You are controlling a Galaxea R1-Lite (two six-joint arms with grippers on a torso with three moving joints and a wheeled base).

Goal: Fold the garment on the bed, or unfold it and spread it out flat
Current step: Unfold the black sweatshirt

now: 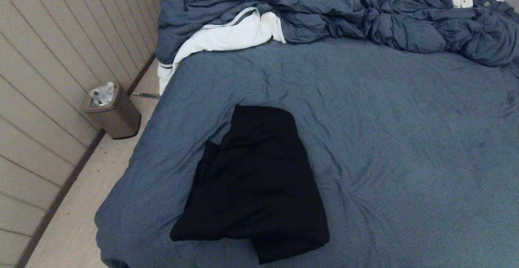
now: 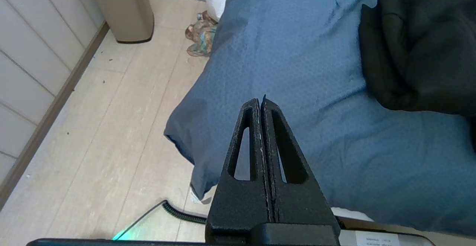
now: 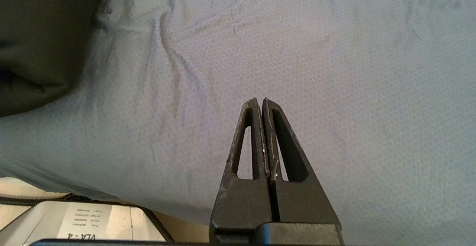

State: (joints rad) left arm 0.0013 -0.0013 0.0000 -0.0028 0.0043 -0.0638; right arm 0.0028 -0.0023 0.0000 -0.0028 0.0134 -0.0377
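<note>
Both claws are closed and empty: the left claw (image 2: 262, 99) hangs over the bed's (image 1: 405, 138) near corner, the right claw (image 3: 261, 100) over bare sheet. A folded black garment (image 1: 255, 183) lies lower centre-left on the bed. A bin (image 1: 113, 112) stands at left. A rumpled comforter (image 1: 365, 16) and white cloth (image 1: 227, 37) fill the top.
</note>
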